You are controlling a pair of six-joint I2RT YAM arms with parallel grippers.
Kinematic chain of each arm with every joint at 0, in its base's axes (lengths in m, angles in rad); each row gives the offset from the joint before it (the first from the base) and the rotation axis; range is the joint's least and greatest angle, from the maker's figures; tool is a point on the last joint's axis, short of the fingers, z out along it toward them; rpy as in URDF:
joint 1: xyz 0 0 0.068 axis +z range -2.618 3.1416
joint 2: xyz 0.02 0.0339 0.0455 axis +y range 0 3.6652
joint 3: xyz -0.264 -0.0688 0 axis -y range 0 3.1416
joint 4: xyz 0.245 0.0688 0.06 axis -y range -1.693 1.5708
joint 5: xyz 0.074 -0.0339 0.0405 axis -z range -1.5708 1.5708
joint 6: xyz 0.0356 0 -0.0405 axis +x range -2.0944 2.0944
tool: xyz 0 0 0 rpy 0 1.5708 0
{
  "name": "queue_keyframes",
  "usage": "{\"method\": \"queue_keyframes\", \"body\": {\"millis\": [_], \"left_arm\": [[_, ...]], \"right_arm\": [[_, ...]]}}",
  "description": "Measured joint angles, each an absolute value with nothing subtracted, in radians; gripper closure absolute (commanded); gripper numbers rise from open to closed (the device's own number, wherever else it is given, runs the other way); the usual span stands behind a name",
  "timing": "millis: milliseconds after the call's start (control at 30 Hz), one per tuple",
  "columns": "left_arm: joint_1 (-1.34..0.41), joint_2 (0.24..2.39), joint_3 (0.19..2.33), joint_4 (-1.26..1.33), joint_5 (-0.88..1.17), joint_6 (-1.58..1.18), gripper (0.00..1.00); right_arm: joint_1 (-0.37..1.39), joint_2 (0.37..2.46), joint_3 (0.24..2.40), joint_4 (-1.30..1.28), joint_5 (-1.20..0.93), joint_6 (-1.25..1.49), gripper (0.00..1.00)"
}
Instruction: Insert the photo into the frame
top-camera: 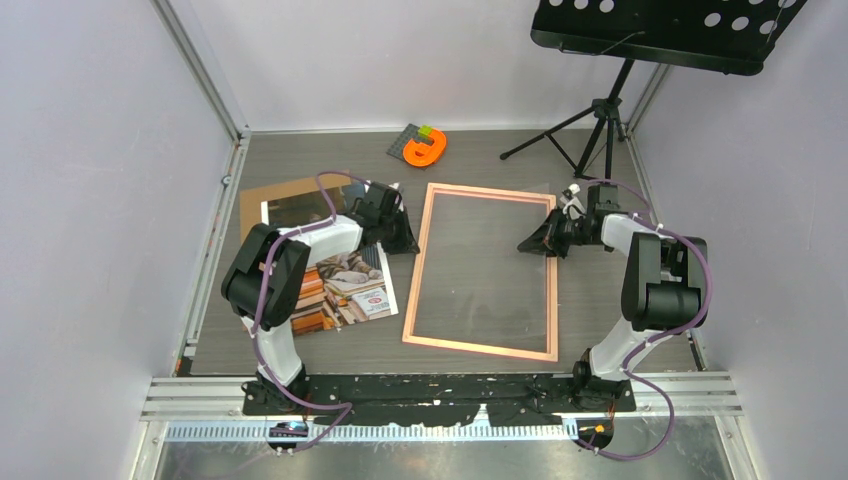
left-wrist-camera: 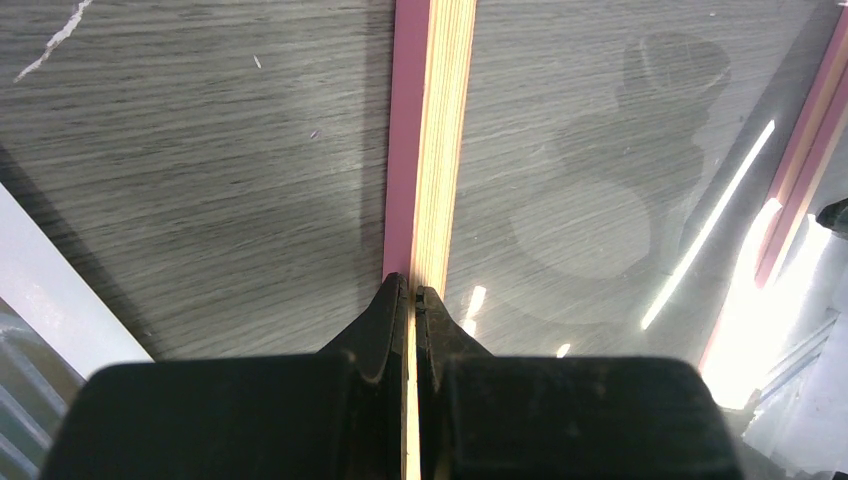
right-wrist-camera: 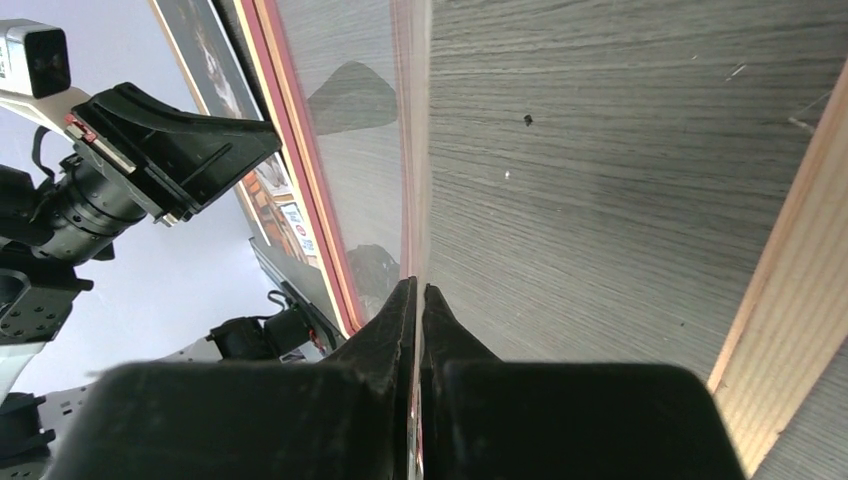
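**Frame** (top-camera: 480, 347): pink, laid flat at the centre of the table (top-camera: 480, 150). Bare table is seen through the pane (top-camera: 480, 270), and nothing is set inside.

**Photo** (top-camera: 352, 285): laid at 9 o'clock of the frame, just beside it. It is partly hidden under the left arm (top-camera: 275, 270) and overlaps a brown backing board (top-camera: 290, 193).

**Left jaws:** pinched fully together on the frame's 9 o'clock rail (left-wrist-camera: 430, 150), toward its far end.

**Right jaws:** pinched fully together on a thin clear edge at the frame's 3 o'clock side, judged to be the pane's edge.

**Progress:** judged early. The frame is held on one side and the pane on the other, but the photo is not yet lifted. Its transfer into the frame remains to be done.

**Writing:** none can be read. The book covers and a red round mark on the photo are too small. No label is seen on the orange item (top-camera: 425, 148) at 12 o'clock.
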State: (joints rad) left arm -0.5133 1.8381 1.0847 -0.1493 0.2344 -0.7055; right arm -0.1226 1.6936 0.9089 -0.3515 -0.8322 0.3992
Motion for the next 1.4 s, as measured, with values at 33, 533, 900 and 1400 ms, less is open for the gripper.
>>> {"method": "queue_keyframes", "body": {"millis": [33,533,900,1400], "left_arm": [[-0.514,1.838,1.085,-0.149,0.234,-0.703,1.0],[-0.517,1.836,1.085,-0.149,0.227,-0.696,1.0],[-0.518,1.835,1.084,-0.149,0.224,-0.687,1.0],[-0.522,1.833,1.084,-0.149,0.218,-0.672,1.0]], "right_arm": [[-0.123,1.694,0.91,-0.352,-0.836,0.405,0.94],[-0.13,1.693,0.916,-0.345,-0.889,0.471,0.94],[-0.14,1.668,0.931,-0.337,-0.957,0.487,0.94],[-0.142,1.668,0.932,-0.324,-0.995,0.493,0.94]]}}
